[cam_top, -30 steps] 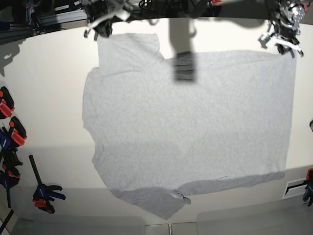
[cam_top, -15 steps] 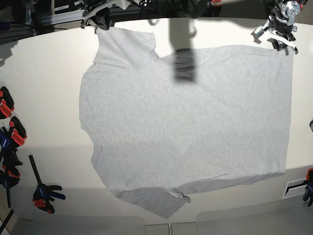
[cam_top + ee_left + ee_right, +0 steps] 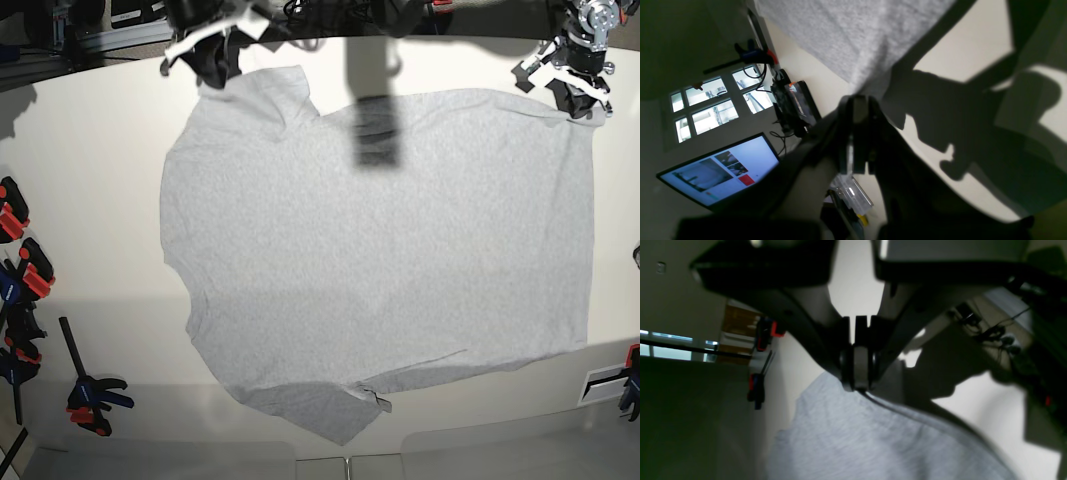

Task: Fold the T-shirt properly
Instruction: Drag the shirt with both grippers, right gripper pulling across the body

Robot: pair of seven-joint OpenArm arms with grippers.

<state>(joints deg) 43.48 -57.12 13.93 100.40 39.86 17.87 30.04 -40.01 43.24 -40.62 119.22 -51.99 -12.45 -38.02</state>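
The T-shirt [image 3: 380, 260] lies spread flat on the white table [image 3: 90, 180], plain light grey side up, one sleeve at the far left and one at the near bottom. At the far right corner my left gripper [image 3: 578, 98] is shut on the shirt's hem corner. The left wrist view shows the left gripper [image 3: 856, 100] pinching a point of the grey T-shirt [image 3: 857, 40]. My right gripper [image 3: 212, 68] is shut on the far-left sleeve edge. Seen from the right wrist, the right gripper [image 3: 860, 385] nips the T-shirt [image 3: 873, 440] at its sleeve edge.
Several orange-and-blue clamps [image 3: 20, 270] hang along the table's left edge, one more [image 3: 92, 392] lies near the front left, and another [image 3: 630, 380] sits at the right edge. A dark mast shadow [image 3: 375, 130] falls across the shirt. A monitor [image 3: 720, 166] stands beyond the table.
Both grippers, still shut on the shirt, have drawn its far edge a little farther back. The far sleeve and top edge are now lifted and starting to fold over at the grippers.
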